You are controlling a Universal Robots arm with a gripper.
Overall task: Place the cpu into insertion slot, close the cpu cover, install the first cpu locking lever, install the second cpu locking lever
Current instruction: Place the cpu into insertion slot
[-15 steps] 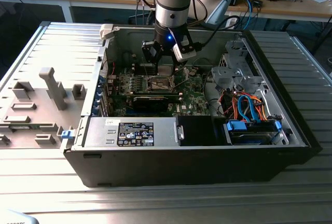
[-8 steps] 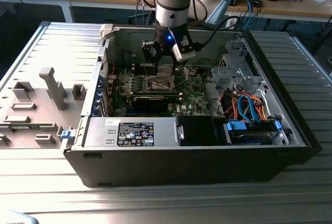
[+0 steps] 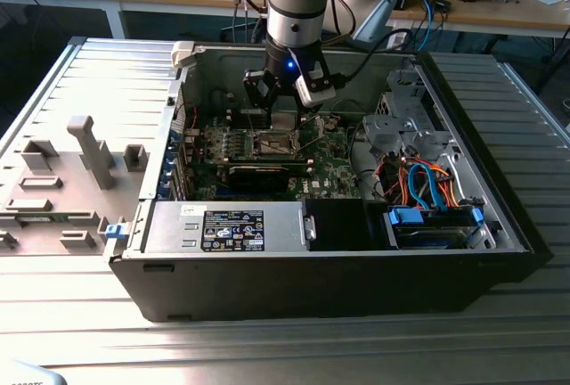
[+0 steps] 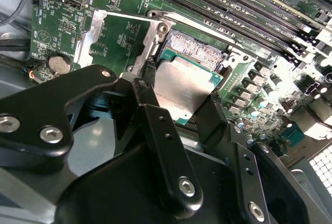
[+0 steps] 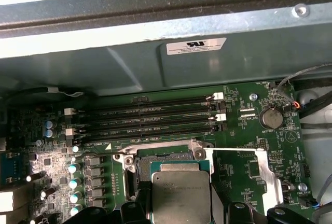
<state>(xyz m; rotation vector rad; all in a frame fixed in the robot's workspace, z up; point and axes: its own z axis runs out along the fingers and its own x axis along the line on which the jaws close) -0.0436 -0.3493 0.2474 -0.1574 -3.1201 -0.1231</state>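
Note:
My gripper (image 3: 283, 107) reaches down into the open computer case and is shut on the cpu (image 4: 184, 86), a flat silvery square pinched between two black fingers (image 4: 147, 92). The cpu (image 5: 181, 198) hangs low over the insertion slot (image 4: 199, 47), covering part of it; the slot's bare contact field shows beyond the chip. I cannot tell whether chip and slot touch. The cpu cover (image 4: 88, 37), a silvery frame with a square opening, lies swung open beside the slot (image 5: 168, 157) on the green board, and it also shows in the first wrist view (image 5: 267, 169). A thin locking lever (image 5: 233, 150) runs along its edge.
Memory slots (image 5: 150, 120) run just beyond the socket, with a coin battery (image 5: 271, 117) and a row of capacitors (image 5: 72, 169) to either side. The case wall (image 5: 155, 63) rises close behind. A power supply (image 3: 227, 225) and a drive cage with blue cables (image 3: 432, 216) line the case front.

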